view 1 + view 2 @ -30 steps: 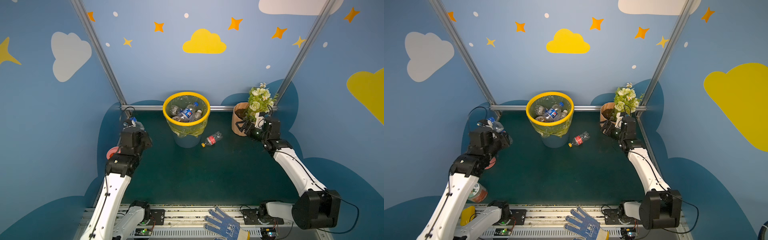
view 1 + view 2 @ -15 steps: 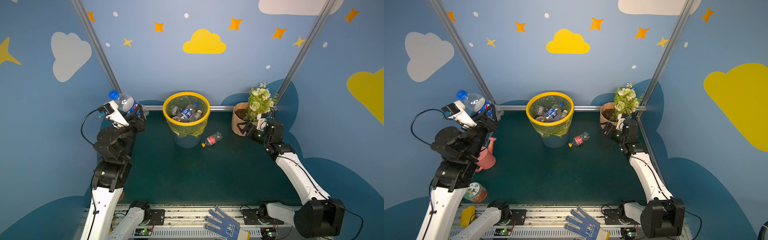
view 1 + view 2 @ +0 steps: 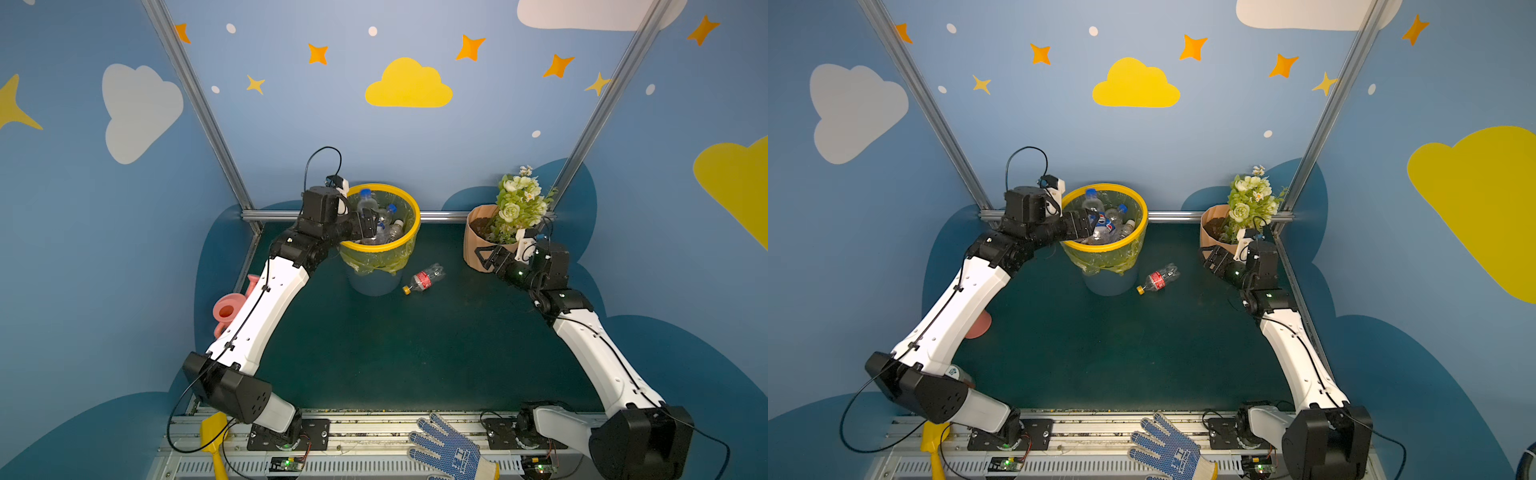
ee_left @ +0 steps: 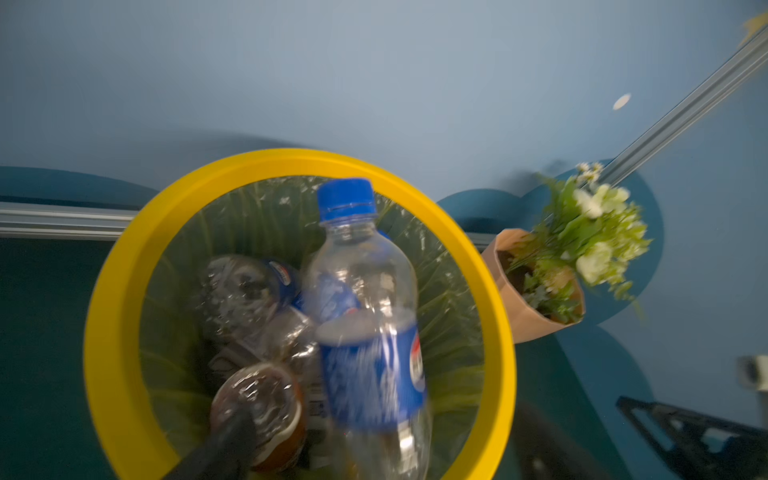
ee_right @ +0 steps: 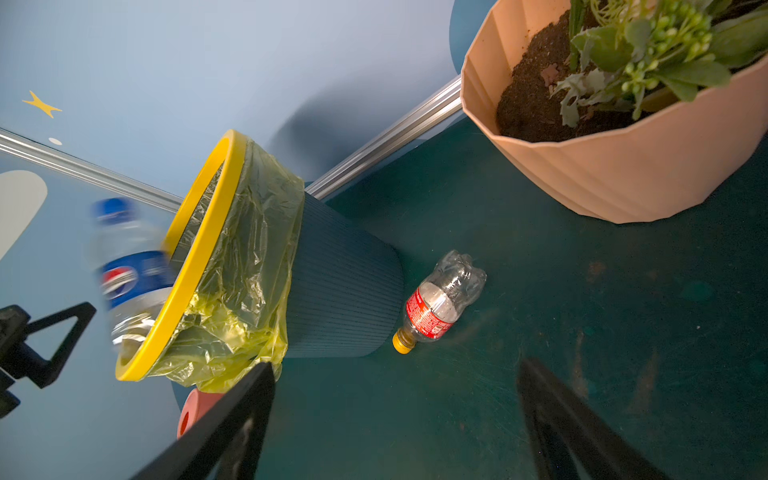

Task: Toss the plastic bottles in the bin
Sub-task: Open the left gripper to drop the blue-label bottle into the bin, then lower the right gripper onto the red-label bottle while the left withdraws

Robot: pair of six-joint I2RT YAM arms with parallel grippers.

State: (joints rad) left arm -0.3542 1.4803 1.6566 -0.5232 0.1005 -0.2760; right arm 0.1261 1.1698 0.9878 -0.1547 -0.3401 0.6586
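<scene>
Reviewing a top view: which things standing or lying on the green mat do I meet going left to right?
pink watering can → bin → red-label bottle lying on its side → peach flower pot

A staged robot-testing booth: cloud-painted blue walls (image 3: pixel 291 124), aluminium frame posts (image 3: pixel 199 104), bench-mounted arms (image 3: pixel 266 316).

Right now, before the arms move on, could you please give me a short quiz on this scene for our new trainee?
1. True or false: the table holds no bottle outside the bin.
2. Which cap does the red-label bottle have? A blue, B yellow, C white.
3. Which gripper is over the bin's mouth?
Key: 1 false, the red-label bottle lies on the table beside the bin. 2 B. 3 the left gripper; the right gripper is open near the flower pot.
</scene>
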